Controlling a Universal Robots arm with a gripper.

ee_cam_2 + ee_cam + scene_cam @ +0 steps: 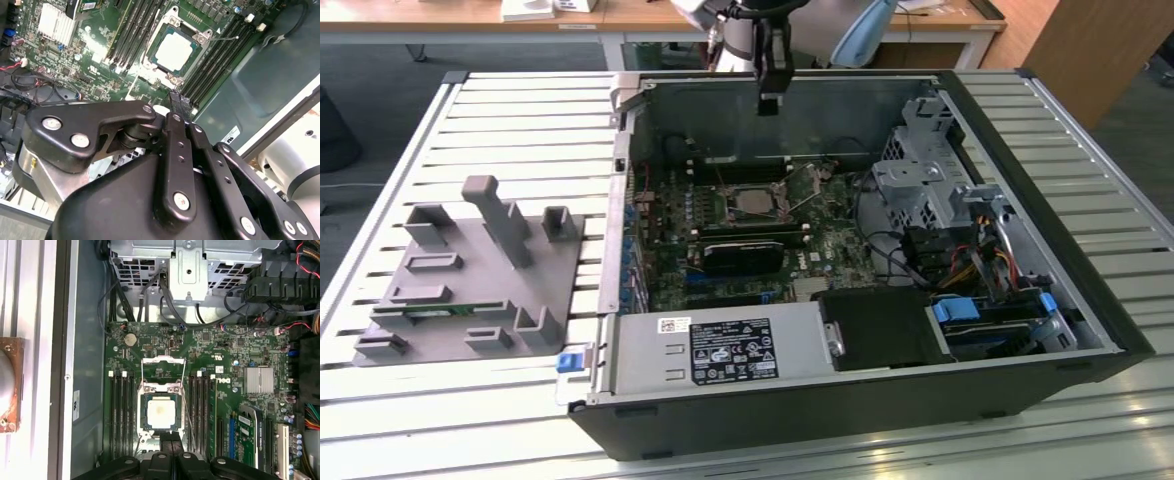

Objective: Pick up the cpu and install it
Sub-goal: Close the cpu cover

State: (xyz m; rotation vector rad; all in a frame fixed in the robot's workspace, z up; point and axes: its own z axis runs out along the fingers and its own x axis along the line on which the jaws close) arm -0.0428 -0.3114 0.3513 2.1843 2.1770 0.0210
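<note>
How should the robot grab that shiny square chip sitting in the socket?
Probably from straight above, pinching two opposite edges of the cpu. It lies flat in its socket with the top uncovered, and memory slots crowd two sides.

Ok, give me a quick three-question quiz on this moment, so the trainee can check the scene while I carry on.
1. Fill in: in the exterior view, the end effector hangs ___ the open computer case.
2. True or false: the end effector is shut and holds nothing.
3. Pick one. The cpu lies:
A. outside the computer case
B. in the motherboard socket
C. in the end effector

Key: 1 above; 2 true; 3 B.
</note>
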